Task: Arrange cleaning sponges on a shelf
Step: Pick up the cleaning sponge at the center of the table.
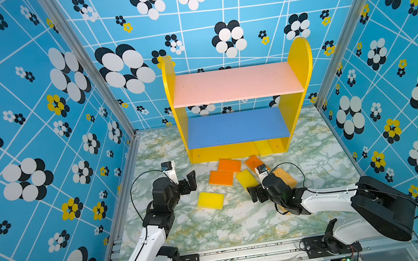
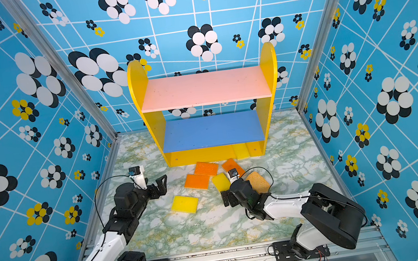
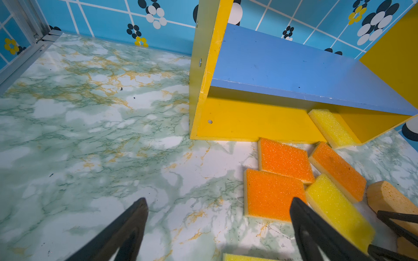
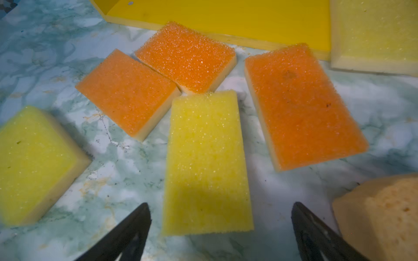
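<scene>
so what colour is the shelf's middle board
Blue middle board, clearest in the left wrist view.

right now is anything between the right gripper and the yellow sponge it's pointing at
Nothing visible. In the right wrist view the yellow sponge lies flat straight ahead of the open right gripper, its near end showing between the two fingers. A tan sponge sits off to one side, beside one finger, not in the path.

Flat yellow sponges [image 1: 210, 200]: three. Flat orange sponges [image 1: 220, 178]: three, lower centre of frame. Tan porous sponge block [image 1: 285, 177]: one plainly seen. Three-tier wooden shelf [image 1: 236, 83]: one.
</scene>
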Controlling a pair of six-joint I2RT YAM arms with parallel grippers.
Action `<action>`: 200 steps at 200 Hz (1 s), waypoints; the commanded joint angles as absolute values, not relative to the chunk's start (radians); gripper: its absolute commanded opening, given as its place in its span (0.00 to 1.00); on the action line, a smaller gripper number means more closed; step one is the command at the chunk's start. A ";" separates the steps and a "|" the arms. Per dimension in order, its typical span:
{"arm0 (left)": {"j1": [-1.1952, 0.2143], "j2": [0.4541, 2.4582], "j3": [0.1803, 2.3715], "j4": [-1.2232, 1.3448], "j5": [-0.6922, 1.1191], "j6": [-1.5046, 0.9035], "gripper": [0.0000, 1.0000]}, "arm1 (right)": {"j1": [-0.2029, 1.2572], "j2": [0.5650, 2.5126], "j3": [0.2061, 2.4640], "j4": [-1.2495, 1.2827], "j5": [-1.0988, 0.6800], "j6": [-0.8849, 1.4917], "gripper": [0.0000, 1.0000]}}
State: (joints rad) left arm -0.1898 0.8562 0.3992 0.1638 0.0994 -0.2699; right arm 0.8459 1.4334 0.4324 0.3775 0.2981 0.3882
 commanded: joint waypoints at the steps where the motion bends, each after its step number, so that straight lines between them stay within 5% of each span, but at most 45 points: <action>1: -0.186 0.858 0.402 0.161 0.122 -0.287 0.99 | 0.865 1.483 0.448 0.387 0.340 0.407 0.99; 200: -0.195 0.814 0.388 0.175 0.086 -0.316 0.99 | 0.910 1.557 0.498 0.290 0.389 0.396 0.95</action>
